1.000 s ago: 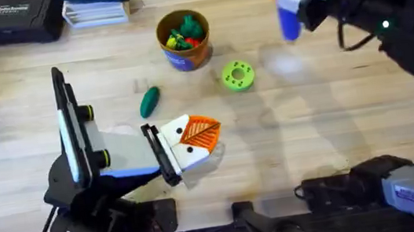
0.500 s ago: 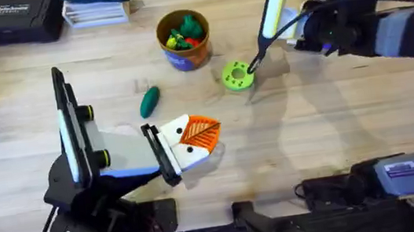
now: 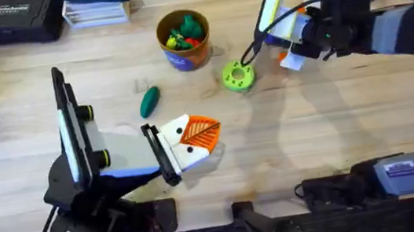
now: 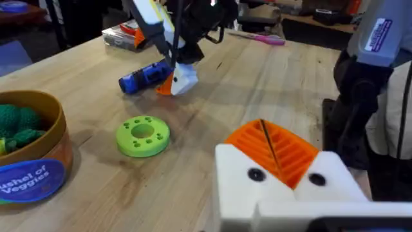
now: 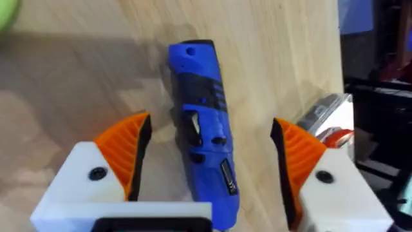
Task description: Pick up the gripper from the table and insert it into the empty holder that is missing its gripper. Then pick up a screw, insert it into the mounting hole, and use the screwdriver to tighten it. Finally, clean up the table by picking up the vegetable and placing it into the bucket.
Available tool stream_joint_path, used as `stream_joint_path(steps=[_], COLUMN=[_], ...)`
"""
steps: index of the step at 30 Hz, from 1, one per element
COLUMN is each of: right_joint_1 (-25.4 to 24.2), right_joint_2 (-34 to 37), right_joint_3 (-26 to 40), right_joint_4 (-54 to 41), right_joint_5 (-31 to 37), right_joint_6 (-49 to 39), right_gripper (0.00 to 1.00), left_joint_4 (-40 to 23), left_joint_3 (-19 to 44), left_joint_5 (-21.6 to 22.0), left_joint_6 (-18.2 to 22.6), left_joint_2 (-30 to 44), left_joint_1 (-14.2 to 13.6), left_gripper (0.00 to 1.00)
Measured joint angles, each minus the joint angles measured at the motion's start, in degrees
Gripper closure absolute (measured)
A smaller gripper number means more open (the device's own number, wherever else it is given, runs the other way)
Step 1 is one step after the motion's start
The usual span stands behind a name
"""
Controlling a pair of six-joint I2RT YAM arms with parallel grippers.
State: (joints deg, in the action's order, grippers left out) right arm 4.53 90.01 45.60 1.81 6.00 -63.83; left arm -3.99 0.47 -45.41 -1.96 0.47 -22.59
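Overall: a light wooden desk [image 3: 334, 116] carried everything.
Vegetable: the small dark green oblong toy vegetable [image 3: 150, 101] lay on bare wood left of the desk's middle, apart from the bucket and clear of both arms.
Left gripper: the white and orange left gripper [image 3: 192, 139] sat low toward the desk's near edge, just beside the vegetable. Its opening could not be told.
Bucket: the round tan-rimmed bucket with a blue lower band [image 3: 160, 34] stood near the far edge, with green and red toy pieces inside.
Disc: a bright green round disc with holes [image 3: 238, 75] lay flat right of the bucket.
Screwdriver: the blue pen-shaped electric screwdriver [image 4: 143, 78] lay on the desk toward the far right corner.
Right gripper: the right gripper [image 5: 211, 132] was spread wide, one orange pad [image 5: 125, 145] on each side of the screwdriver, neither touching it.
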Motion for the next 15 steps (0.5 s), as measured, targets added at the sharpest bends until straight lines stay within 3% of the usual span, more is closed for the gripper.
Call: stream_joint_path(steps=[6, 8, 10, 14, 15], right_joint_1=[1.12, 1.67, 2.55, 5.80, 6.85], right_joint_2=[-6.77, -10.46, -14.76, -22.94, -24.79], right_joint_3=[0.00, 0.00, 0.00, 0.04, 0.04], right_joint_4=[-6.42, -8.75, -11.52, -14.76, -15.34], right_joint_5=[0.33, 0.46, 0.63, 0.66, 0.64], right_joint_6=[9.62, 13.96, 18.04, 23.76, 24.64], right_gripper=[0.007, 0.007, 0.007, 0.007, 0.007], left_joint_4=[0.02, 0.02, 0.02, 0.02, 0.02], left_joint_3=[0.00, 0.00, 0.00, 0.00, 0.00], left_joint_5=[0.00, 0.03, 0.00, 0.00, 0.01], left_joint_6=[0.00, 0.20, 0.13, 0.06, 0.04], left_joint_2=[0.00, 0.00, 0.00, 0.00, 0.00], left_joint_1=[0.00, 0.00, 0.00, 0.00, 0.00], left_gripper=[0.990, 0.941, 0.691, 0.067, 0.028])
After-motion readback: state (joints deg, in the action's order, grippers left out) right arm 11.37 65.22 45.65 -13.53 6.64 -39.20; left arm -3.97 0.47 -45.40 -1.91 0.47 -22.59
